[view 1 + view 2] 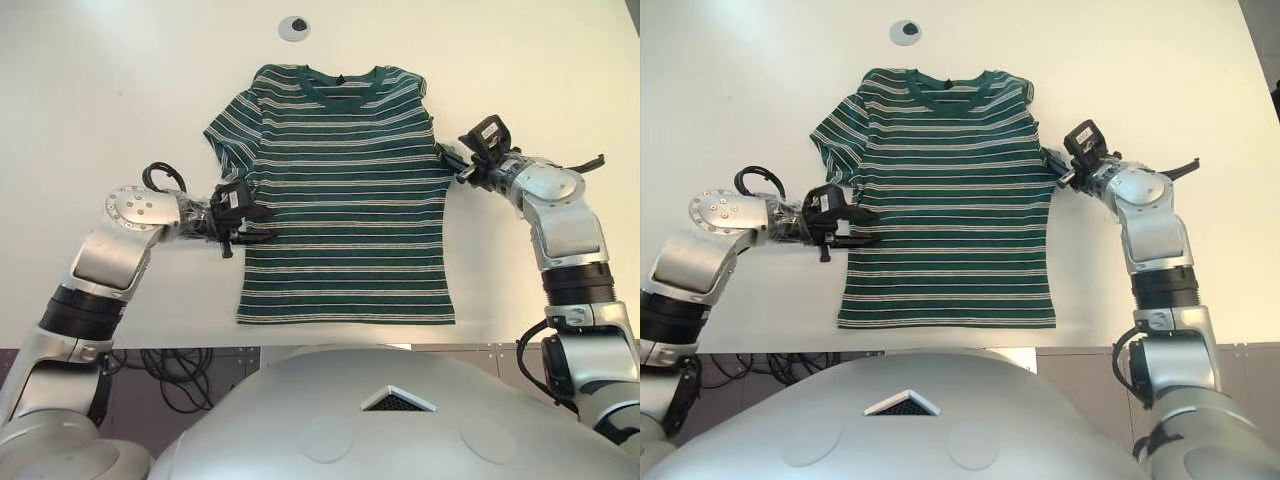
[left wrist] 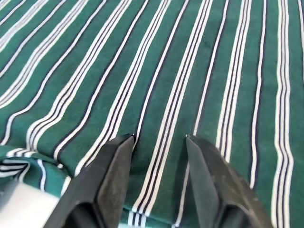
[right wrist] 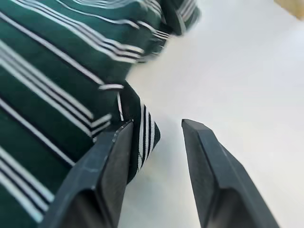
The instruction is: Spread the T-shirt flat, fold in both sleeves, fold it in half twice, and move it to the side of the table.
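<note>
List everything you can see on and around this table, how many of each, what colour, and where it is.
T-shirt: one, dark green with thin white stripes, lying flat in the middle of the table, collar at the far side.
Round disc: one, white-grey with a dark centre, on the table just beyond the collar.
Table: one, white, under everything.
Cables: a bundle, black, below the table's near edge on the robot's left.
Left gripper: one, black, open, over the T-shirt's left side edge below the sleeve.
Right gripper: one, black, open, at the T-shirt's right side edge below the sleeve, a bump of cloth by one finger.
</note>
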Robot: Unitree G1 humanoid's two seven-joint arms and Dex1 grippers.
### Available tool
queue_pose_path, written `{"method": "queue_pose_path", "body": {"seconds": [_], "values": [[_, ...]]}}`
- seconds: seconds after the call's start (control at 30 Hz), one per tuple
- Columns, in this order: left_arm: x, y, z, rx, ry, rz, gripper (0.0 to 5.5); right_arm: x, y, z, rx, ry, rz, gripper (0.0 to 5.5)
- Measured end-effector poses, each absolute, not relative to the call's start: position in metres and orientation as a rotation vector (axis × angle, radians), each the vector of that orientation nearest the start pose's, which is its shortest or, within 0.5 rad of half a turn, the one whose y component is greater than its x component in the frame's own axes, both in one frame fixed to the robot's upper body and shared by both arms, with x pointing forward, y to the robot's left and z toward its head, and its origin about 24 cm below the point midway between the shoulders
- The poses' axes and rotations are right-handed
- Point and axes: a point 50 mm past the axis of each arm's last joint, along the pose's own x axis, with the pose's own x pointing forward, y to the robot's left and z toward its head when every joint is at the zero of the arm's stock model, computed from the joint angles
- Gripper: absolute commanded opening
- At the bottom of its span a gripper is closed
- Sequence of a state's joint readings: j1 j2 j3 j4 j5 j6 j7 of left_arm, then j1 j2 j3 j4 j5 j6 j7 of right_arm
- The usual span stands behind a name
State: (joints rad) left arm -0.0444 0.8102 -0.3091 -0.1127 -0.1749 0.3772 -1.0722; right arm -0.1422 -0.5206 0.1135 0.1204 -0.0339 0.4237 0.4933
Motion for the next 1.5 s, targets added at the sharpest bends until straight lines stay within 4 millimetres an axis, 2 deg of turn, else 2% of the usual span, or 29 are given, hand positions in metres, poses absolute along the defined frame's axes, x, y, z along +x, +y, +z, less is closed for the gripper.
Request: {"method": "queue_pose_path", "body": {"seconds": [0.07, 0.17, 0.23, 0.3, 0.4, 0.53, 0.7, 0.77, 0.93, 1.07, 1.13, 1.3, 1.5], "values": [[0.209, 0.202, 0.037, 0.426, 0.694, -1.224, 1.95, 0.253, -0.233, 0.023, -0.419, 0.556, 0.318, 1.84], [0.209, 0.202, 0.037, 0.433, 0.692, -1.217, 1.95, 0.230, -0.235, 0.018, -0.297, 0.538, 0.159, 1.84], [0.209, 0.202, 0.037, 0.437, 0.690, -1.214, 1.95, 0.215, -0.237, 0.013, -0.130, 0.516, -0.001, 1.84], [0.208, 0.201, 0.037, 0.437, 0.684, -1.205, 1.95, 0.209, -0.243, 0.013, 0.032, 0.464, -0.136, 1.84], [0.208, 0.200, 0.036, 0.433, 0.678, -1.202, 1.95, 0.212, -0.247, 0.024, 0.231, 0.296, -0.218, 1.84], [0.208, 0.195, 0.035, 0.421, 0.662, -1.200, 1.95, 0.240, -0.242, 0.056, 0.288, 0.103, -0.142, 1.84], [0.209, 0.190, 0.033, 0.410, 0.645, -1.204, 1.95, 0.277, -0.227, 0.041, 0.205, 0.317, 0.061, 1.84], [0.209, 0.188, 0.033, 0.410, 0.642, -1.206, 1.95, 0.285, -0.227, 0.038, 0.154, 0.367, 0.090, 1.84], [0.210, 0.186, 0.032, 0.408, 0.638, -1.210, 1.95, 0.283, -0.226, 0.019, 0.029, 0.544, 0.164, 1.84], [0.211, 0.185, 0.032, 0.406, 0.636, -1.209, 1.95, 0.284, -0.235, 0.022, -0.111, 0.570, 0.170, 1.84], [0.211, 0.183, 0.031, 0.399, 0.630, -1.207, 1.95, 0.292, -0.241, 0.022, -0.210, 0.563, 0.155, 1.84], [0.214, 0.178, 0.029, 0.401, 0.602, -1.211, 1.95, 0.315, -0.244, 0.017, -0.264, 0.503, 0.141, 1.84], [0.233, 0.166, 0.027, 0.484, 0.487, -1.129, 1.95, 0.329, -0.248, 0.015, -0.303, 0.415, 0.124, 1.84]]}}
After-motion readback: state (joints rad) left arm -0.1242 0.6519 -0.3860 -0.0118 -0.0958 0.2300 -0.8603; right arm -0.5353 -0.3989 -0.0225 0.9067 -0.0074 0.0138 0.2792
